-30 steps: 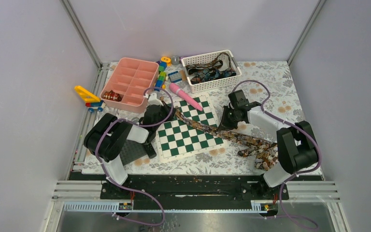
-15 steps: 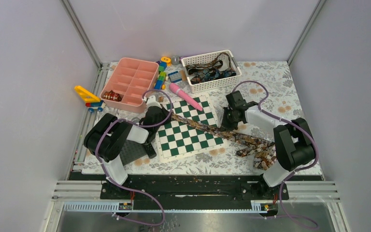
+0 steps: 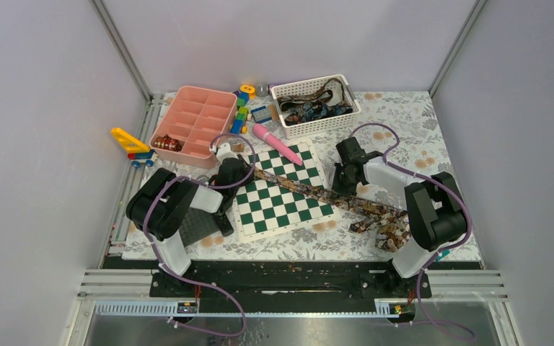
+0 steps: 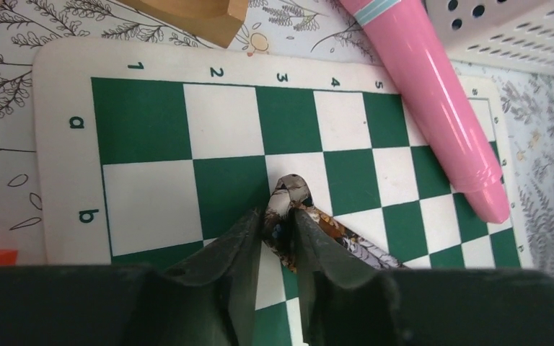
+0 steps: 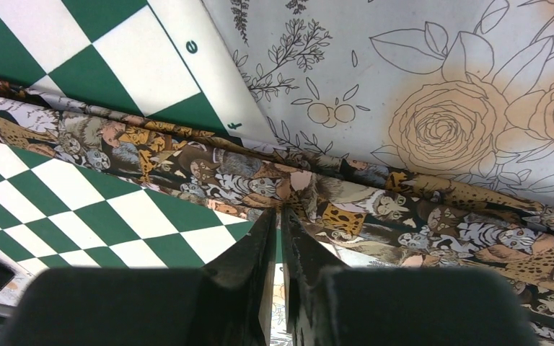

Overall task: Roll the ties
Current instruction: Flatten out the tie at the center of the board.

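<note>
A long brown animal-print tie lies stretched across the green and white chessboard from upper left to lower right, its wide end bunched near the right arm's base. My left gripper is opening around the tie's narrow end, seen between its fingers. My right gripper is shut on the tie's middle, puckering the cloth at the board's right edge. More ties lie in the white basket.
A pink tube lies at the board's top edge and shows in the left wrist view. A pink compartment tray holds a small coil. Toy blocks and a yellow toy lie at the back left.
Both grippers have moved left with the tie, which is now drawn straighter and tauter across the board. Its bunched wide end has slid left a little.
</note>
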You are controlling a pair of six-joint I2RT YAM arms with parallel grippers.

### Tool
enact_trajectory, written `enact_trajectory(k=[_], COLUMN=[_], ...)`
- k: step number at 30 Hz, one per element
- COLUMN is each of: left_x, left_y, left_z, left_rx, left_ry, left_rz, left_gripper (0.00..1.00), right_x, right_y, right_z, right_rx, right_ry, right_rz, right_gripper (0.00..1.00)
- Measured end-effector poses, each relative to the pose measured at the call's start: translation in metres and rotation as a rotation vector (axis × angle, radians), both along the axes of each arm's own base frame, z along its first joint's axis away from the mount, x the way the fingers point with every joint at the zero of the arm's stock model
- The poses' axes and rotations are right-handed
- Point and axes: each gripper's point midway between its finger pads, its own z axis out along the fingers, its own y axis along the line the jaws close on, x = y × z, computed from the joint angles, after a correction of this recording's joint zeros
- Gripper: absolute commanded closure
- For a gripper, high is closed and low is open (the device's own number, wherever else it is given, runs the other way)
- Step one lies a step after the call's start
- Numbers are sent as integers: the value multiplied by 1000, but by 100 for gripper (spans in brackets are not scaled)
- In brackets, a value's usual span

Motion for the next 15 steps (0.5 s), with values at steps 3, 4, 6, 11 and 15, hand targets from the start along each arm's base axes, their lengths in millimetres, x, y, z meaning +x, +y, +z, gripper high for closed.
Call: enact_trajectory(k=[3,4,6,11,15], left_x=[3,4,6,8,5], left_y=[1,1,1,2,5], left_z=[1,2,4,6,10], left_rx=[0,-2,-3,-6,0], left_ry=[4,4,6,13,22], left_rz=[18,24,32,46,57], left_gripper=[60,58,55,48,46], right_x=[0,0,0,0,0], right_y=[0,0,0,0,0], right_z=[0,0,0,0,0], right_rx=[0,1,0,0,1], right_ry=[0,0,0,0,0], right_rz=[-1,-2,-2,-1,-1], right_gripper=[87,87,87,86,86])
